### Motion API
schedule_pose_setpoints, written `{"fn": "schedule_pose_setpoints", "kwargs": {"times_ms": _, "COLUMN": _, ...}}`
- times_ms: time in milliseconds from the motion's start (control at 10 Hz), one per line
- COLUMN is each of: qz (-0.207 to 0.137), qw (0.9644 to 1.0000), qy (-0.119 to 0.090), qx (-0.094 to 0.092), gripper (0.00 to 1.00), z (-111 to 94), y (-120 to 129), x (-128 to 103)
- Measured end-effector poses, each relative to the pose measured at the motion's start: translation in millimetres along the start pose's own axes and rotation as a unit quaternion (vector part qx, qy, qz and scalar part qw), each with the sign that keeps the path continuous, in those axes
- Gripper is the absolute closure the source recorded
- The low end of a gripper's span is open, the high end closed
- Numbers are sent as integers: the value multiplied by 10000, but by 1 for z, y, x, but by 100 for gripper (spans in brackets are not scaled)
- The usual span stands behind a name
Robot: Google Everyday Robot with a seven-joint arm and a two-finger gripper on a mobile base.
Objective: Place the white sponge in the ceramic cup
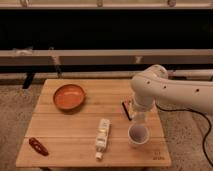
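Observation:
The ceramic cup is a small white mug with a dark inside, standing on the wooden table near its right front. My gripper hangs at the end of the white arm, pointing down directly over the cup's mouth and just above its rim. The white sponge does not show as a separate thing; it is hidden or merged with the gripper's pale end.
A long white tube with a printed label lies left of the cup. An orange-red bowl sits at the back left. A dark red item lies at the front left. A small dark object lies behind the gripper.

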Motion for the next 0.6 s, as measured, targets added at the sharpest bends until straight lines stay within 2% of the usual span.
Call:
{"fn": "schedule_pose_setpoints", "kwargs": {"times_ms": 200, "qz": 117, "qw": 9998, "qy": 87, "qx": -101, "gripper": 99, "z": 9, "y": -8, "x": 5}}
{"fn": "schedule_pose_setpoints", "kwargs": {"times_ms": 500, "qz": 177, "qw": 9994, "qy": 151, "qx": -239, "gripper": 74, "z": 17, "y": -12, "x": 14}}
{"fn": "schedule_pose_setpoints", "kwargs": {"times_ms": 600, "qz": 188, "qw": 9992, "qy": 160, "qx": -302, "gripper": 62, "z": 18, "y": -14, "x": 19}}
